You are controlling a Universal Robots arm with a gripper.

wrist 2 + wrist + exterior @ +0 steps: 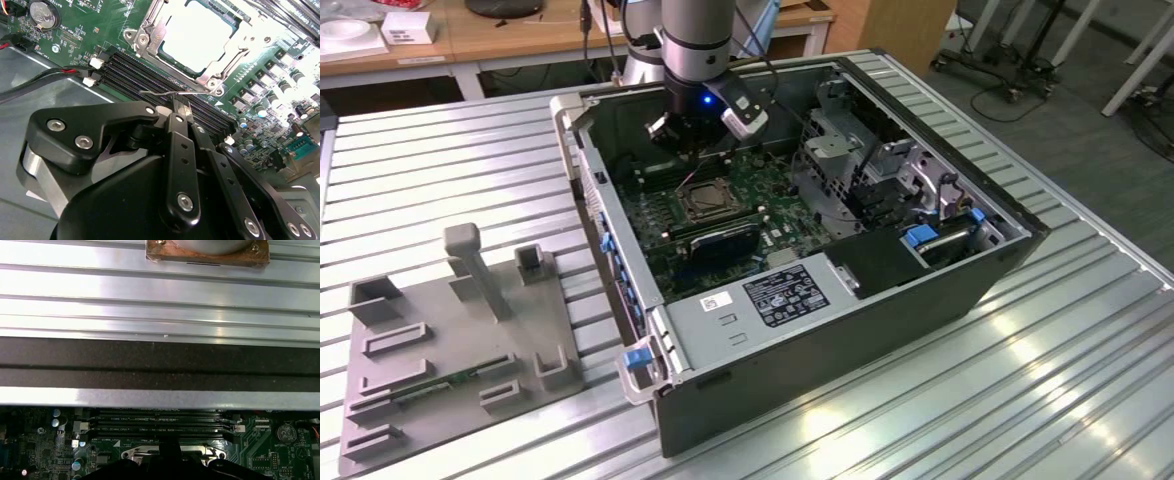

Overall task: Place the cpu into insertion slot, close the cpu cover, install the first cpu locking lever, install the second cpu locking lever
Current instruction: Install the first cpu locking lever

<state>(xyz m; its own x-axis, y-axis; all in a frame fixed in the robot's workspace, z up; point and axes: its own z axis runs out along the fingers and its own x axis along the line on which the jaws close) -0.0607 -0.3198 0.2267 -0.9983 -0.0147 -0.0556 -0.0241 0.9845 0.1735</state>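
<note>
Cpu sits in the insertion slot. Its bright metal top shows through the window of the cpu cover, which looks closed. The chip should be light, stiff and fragile underneath, so edges only.

Well off to the exterior view's left of the slot, a grey fixture tray lies on the table with a green strip in one pocket. The slot itself is on the motherboard inside the open computer case.

Just beside the slot, the tool looks pressed together on the thin wire locking lever. The lever is likely springy and slippery, best gripped near its free end.

Computer case on slatted table; grey fixture.
</note>
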